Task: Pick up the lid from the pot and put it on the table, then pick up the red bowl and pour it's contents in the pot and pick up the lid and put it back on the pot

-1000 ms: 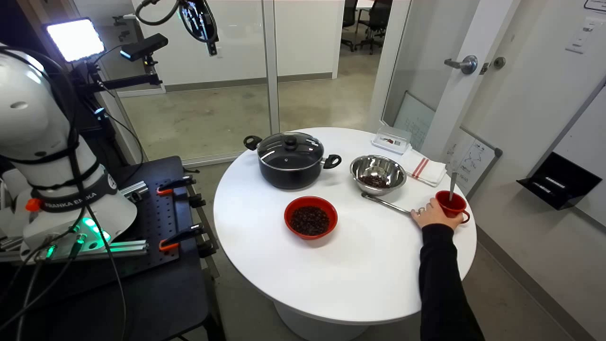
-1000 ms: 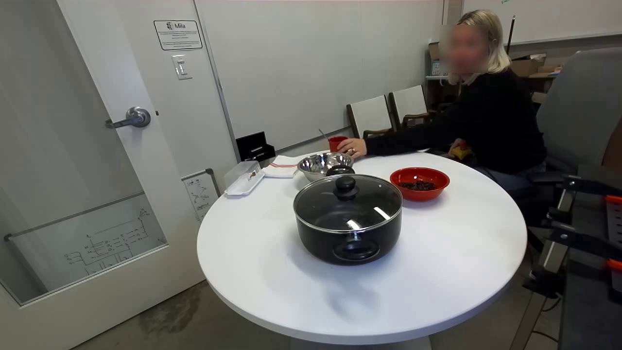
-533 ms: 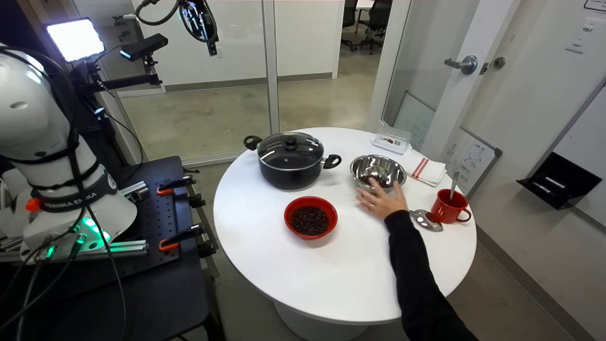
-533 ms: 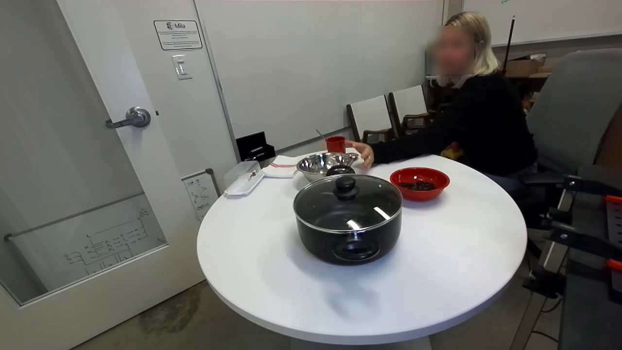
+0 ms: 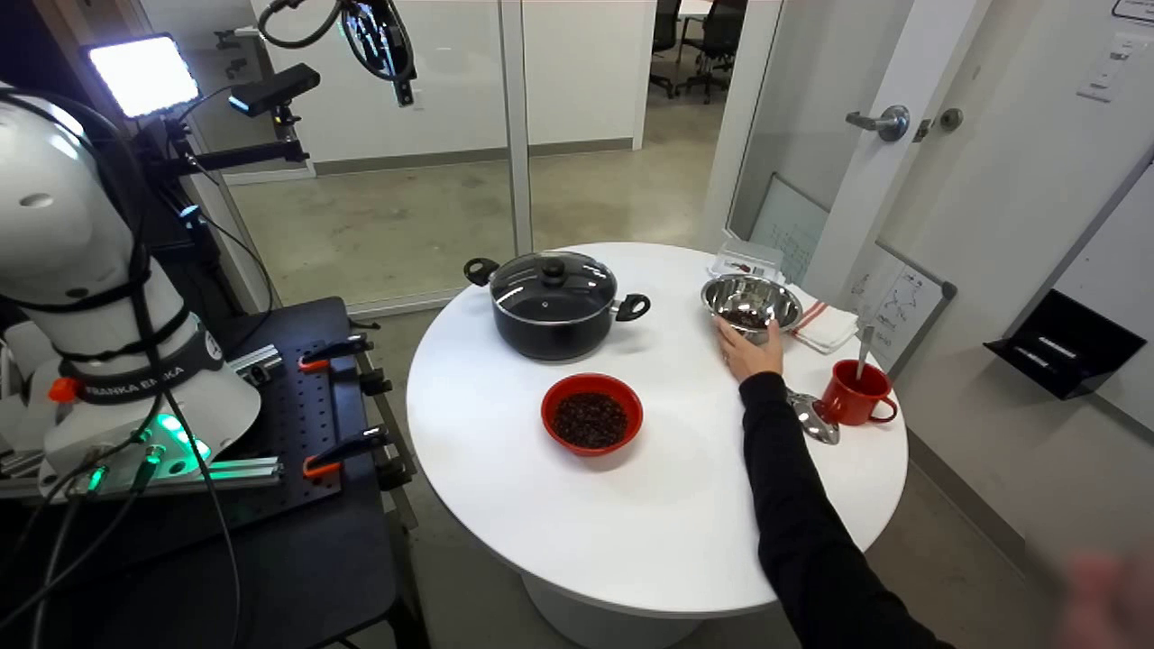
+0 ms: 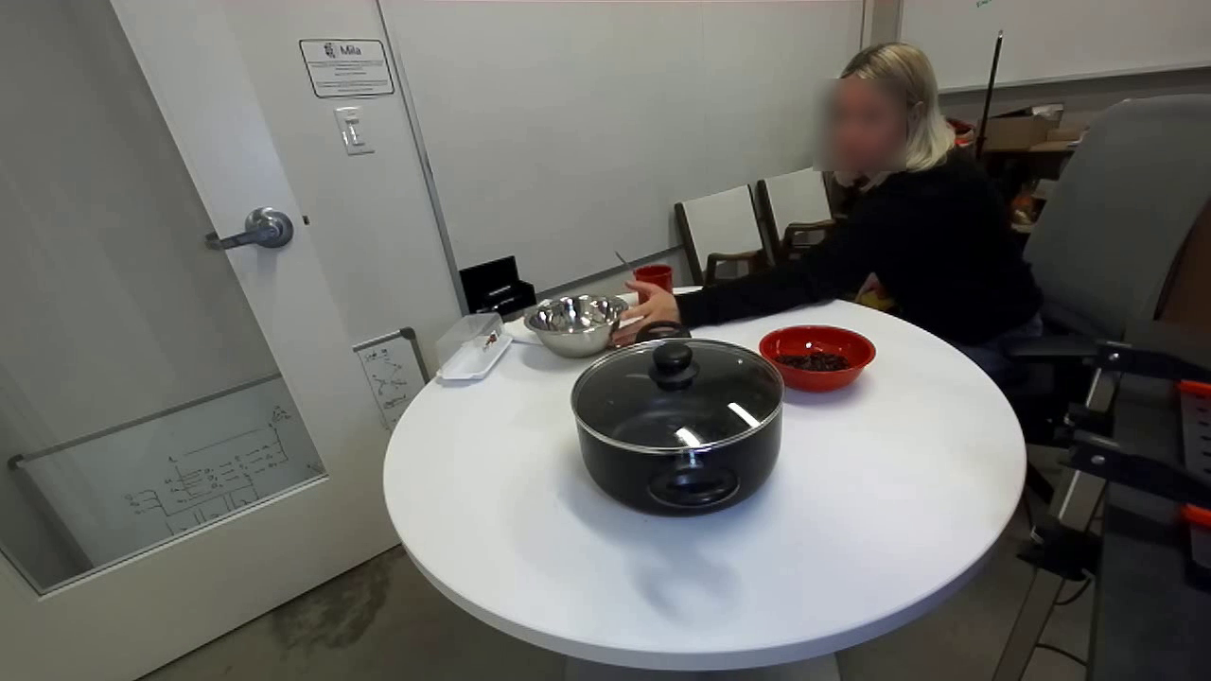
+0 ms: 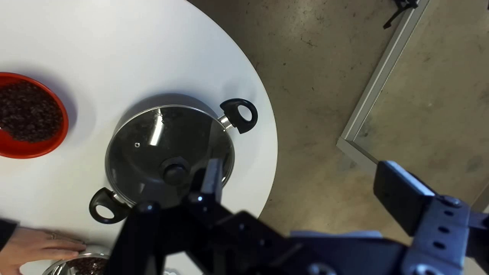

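Note:
The glass lid [image 5: 532, 293] with its black knob covers the black pot [image 5: 545, 338], which stands on the round white table [image 5: 667, 523]. Nearer the middle is the red bowl [image 5: 590, 382], filled with dark bean-like pieces. In the wrist view my gripper [image 7: 300, 166] is open, nothing between its fingers. It hangs above the table's edge and the floor; one of its fingers [image 7: 212, 177] overlaps the lid [image 7: 153, 164] in the picture, and I see no contact. The red bowl [image 7: 23, 149] lies at that view's left edge.
A person's hand [image 5: 753, 356] is on a steel bowl [image 5: 789, 311]. Around it are a red mug [image 5: 847, 397] with a utensil inside, a large spoon [image 5: 816, 421], a striped cloth [image 5: 829, 329] and a clear box [image 5: 750, 260]. The person [image 6: 880, 274] leans over the table.
The person's hand has left the mug and pushed the steel bowl toward the cloth and clear box. The spoon has shifted slightly. Pot, lid, red bowl and the arm's visible parts stay put.

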